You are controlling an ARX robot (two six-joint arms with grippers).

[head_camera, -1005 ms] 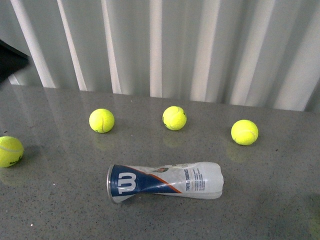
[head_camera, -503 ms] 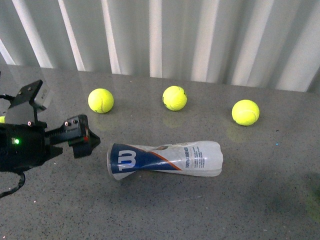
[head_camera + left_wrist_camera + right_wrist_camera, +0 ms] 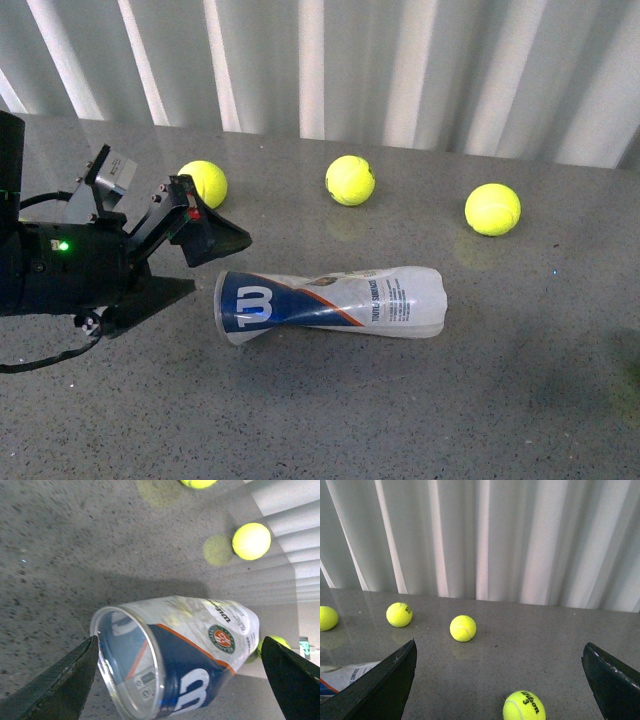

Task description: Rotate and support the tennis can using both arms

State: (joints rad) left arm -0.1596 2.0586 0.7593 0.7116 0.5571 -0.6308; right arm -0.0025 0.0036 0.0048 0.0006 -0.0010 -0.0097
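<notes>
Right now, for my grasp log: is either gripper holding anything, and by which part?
Nothing is held. The left gripper is open at the rim end of the tennis can; the right gripper is open.

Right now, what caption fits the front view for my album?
Open left pincer beside a tennis can lying flat, three balls behind.

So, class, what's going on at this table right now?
The can lies on its side on the table. The left gripper is open at its rimmed end, not gripping it. The right gripper is open too, holding nothing. Balls lie loose beyond the can.
</notes>
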